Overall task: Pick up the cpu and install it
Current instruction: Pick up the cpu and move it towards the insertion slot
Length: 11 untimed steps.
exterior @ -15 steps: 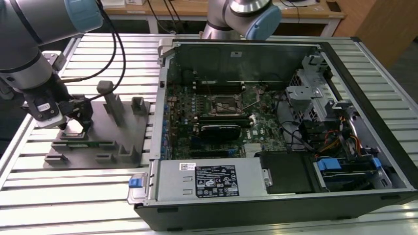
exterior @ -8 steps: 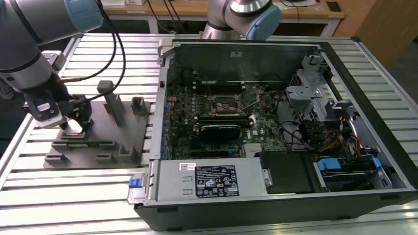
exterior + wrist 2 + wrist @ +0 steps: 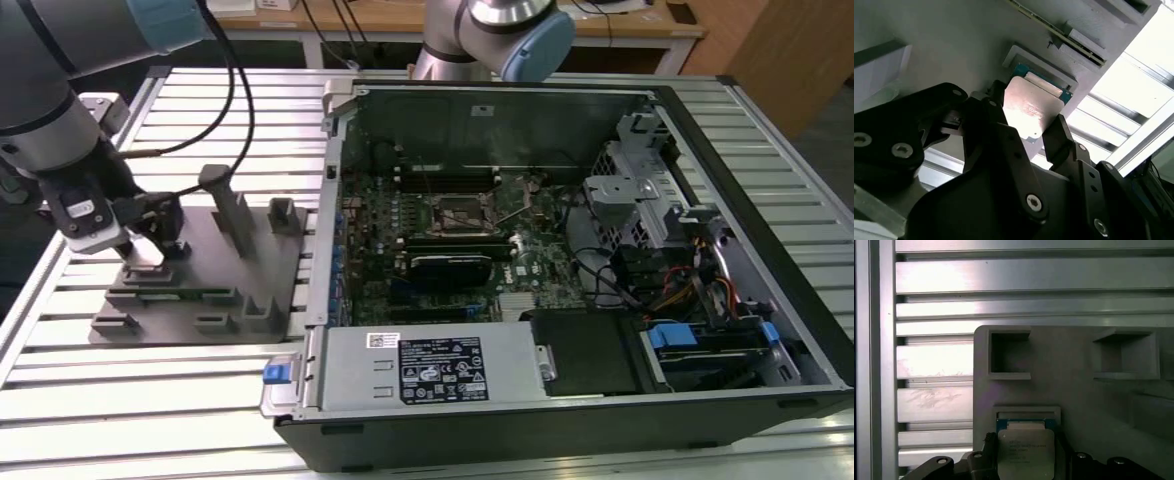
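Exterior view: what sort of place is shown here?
Probably a robotics workbench for computer assembly: an open computer case lies on a slotted aluminium table, and beside it the gripper hangs over a grey fixture plate holding the cpu.

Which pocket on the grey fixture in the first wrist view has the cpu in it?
The pocket nearest the end effector: the silvery-topped cpu sits in it. The square pockets beyond it are empty.

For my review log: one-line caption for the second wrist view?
Gripper closed on the cpu, silvery side up in its pocket on the grey fixture.
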Each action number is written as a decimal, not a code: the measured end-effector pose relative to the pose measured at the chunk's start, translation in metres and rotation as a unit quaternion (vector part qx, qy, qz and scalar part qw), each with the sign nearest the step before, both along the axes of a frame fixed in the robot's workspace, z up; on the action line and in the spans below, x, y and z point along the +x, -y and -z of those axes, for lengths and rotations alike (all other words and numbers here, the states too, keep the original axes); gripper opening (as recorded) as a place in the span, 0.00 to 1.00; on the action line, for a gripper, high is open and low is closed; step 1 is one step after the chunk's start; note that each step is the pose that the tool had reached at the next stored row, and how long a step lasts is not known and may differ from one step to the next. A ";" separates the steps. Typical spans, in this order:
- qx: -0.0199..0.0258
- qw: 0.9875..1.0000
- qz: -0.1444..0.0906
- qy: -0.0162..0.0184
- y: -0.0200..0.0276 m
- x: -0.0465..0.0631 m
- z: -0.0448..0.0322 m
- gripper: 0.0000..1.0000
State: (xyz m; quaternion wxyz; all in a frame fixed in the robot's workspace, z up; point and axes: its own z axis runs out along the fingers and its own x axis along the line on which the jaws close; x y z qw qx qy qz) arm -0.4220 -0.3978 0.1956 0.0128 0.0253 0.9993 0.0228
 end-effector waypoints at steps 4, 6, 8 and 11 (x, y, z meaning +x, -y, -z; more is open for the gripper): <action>0.000 1.000 0.000 0.000 0.0000 0.000 -0.0065 0.55; 0.000 1.000 0.000 0.000 0.0000 0.000 -0.0101 0.55; 0.000 1.000 0.000 0.000 0.0000 0.000 -0.0135 0.55; 0.000 1.000 0.000 0.000 0.0000 0.000 -0.0191 0.55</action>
